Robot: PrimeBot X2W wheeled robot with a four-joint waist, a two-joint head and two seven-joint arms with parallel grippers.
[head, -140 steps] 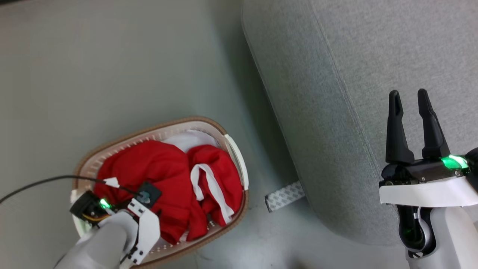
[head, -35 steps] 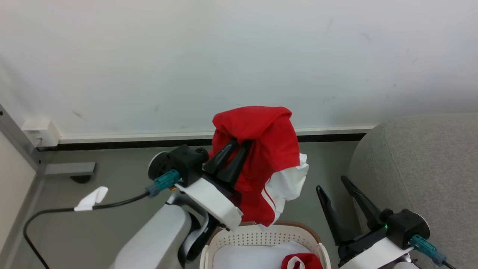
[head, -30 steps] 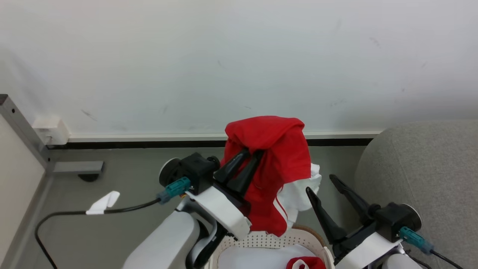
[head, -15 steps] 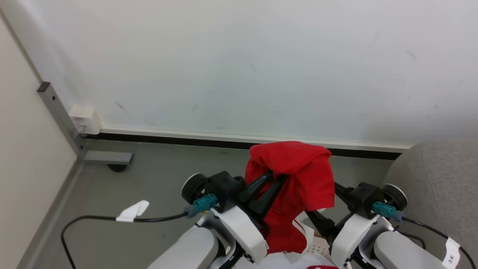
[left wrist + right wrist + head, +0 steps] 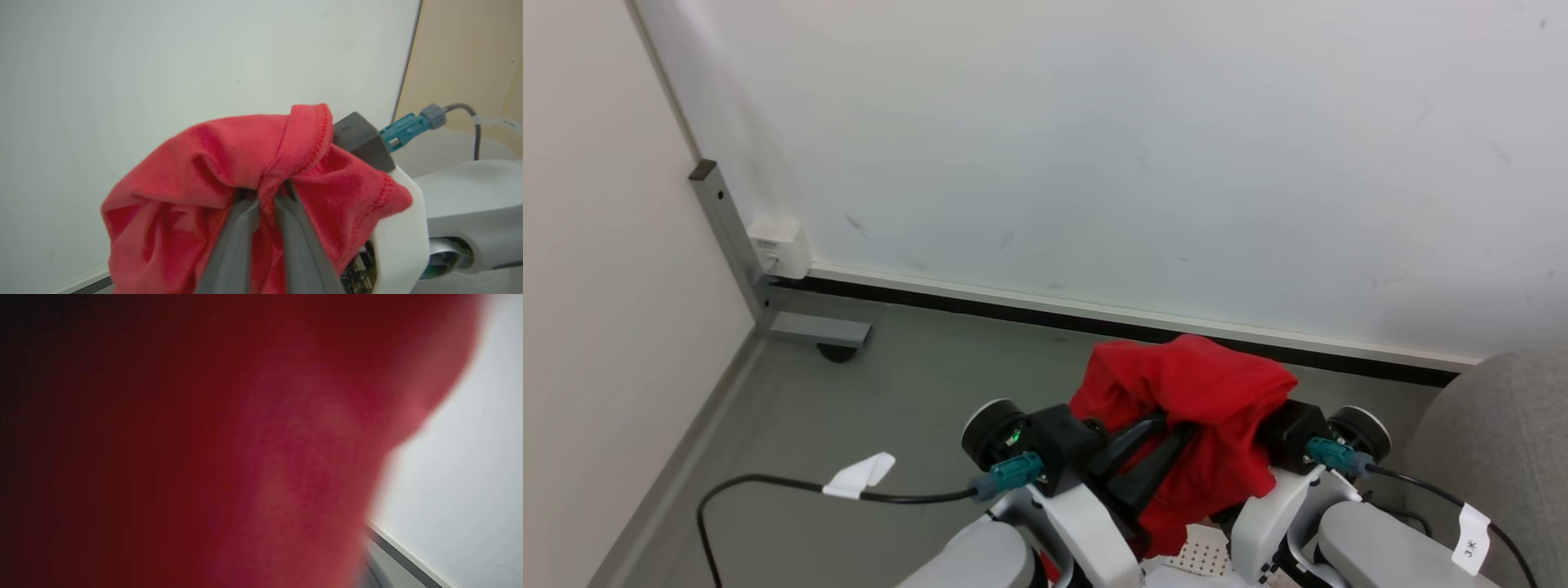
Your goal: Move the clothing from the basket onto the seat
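Bright red soft fabric garment (image 5: 1188,392) bunched up, pinched between left claw (image 5: 265,195) tips, draping over and down. White perforated plastic basket (image 5: 1201,555) just below claw. Light grey upholstered sofa (image 5: 1494,433) to claw's right.

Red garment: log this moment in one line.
left gripper: shut on red garment | red garment: aloft, draped onto right wrist | seat: not yet reached

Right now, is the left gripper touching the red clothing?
Touching. The left wrist view shows the left gripper pinched shut on a fold of the red clothing, fabric bunched between its fingers.
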